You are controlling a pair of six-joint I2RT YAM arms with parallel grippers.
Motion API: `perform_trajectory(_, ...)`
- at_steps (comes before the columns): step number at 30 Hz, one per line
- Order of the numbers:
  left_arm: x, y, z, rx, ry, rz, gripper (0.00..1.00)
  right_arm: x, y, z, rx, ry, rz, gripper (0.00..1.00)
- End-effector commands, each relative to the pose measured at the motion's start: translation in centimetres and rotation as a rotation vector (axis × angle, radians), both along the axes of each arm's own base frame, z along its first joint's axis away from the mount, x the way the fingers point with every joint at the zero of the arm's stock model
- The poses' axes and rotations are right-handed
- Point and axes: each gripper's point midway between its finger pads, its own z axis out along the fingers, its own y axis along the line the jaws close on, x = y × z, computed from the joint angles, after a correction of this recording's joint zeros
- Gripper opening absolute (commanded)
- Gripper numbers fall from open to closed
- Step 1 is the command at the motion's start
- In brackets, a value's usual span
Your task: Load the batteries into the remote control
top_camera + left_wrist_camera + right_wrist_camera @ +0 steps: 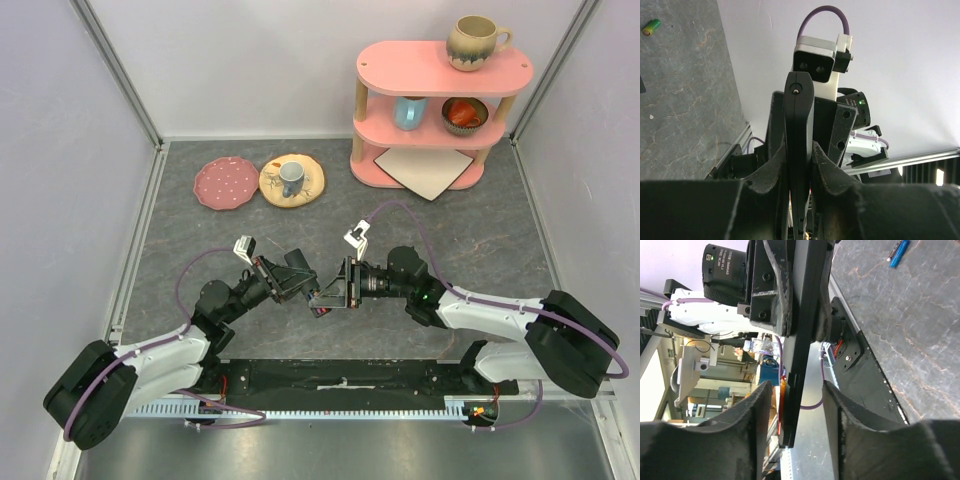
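Centre: left gripper clamped on remote, held edge-on; right gripper spread, fingers flanking remote.

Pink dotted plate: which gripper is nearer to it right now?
Left. The left gripper is toward the near edge and right of the pink dotted plate; the right gripper meets it at the remote control, farther right.

The grey table bears a pink plate, yellow plate, pink shelf and, seemingly, a green battery.

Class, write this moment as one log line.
left hand shut on remote | right hand open around remote | green battery, blue battery on table
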Motion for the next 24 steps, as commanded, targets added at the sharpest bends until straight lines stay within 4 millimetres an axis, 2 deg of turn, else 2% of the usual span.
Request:
perform_trajectory(1, -0.9, -0.2, 2.0, -0.031, -0.081, -0.033, 0.02, 0.6, 0.3, 1.2, 0.024, -0.045, -0.016, 0.59)
perform_trajectory(5, -0.9, -0.2, 1.8, -0.025, -0.079, -0.031, 0.02, 0.8, 0.3, 1.7, 0.023, -0.055, -0.024, 0.62)
perform_trajectory(11, -1.0, -0.1, 1.8, -0.021, -0.088, -0.027, 0.02, 1.6, 0.2, 1.9, 0.025, -0.049, -0.063, 0.6)
perform_trajectory(14, -1.0, -0.1, 1.7, -0.013, -0.087, -0.026, 0.02, 1.8, 0.2, 2.6, 0.055, -0.048, -0.073, 0.59)
perform_trajectory(19, -1.1, 0.0, 1.5, -0.01, -0.087, -0.023, 0.02, 1.9, 0.3, 3.2, 0.067, -0.058, -0.074, 0.51)
perform_trajectory(24, -1.0, 0.0, 1.5, -0.01, -0.088, -0.021, 0.02, 1.9, 0.3, 2.8, 0.057, -0.052, -0.068, 0.38)
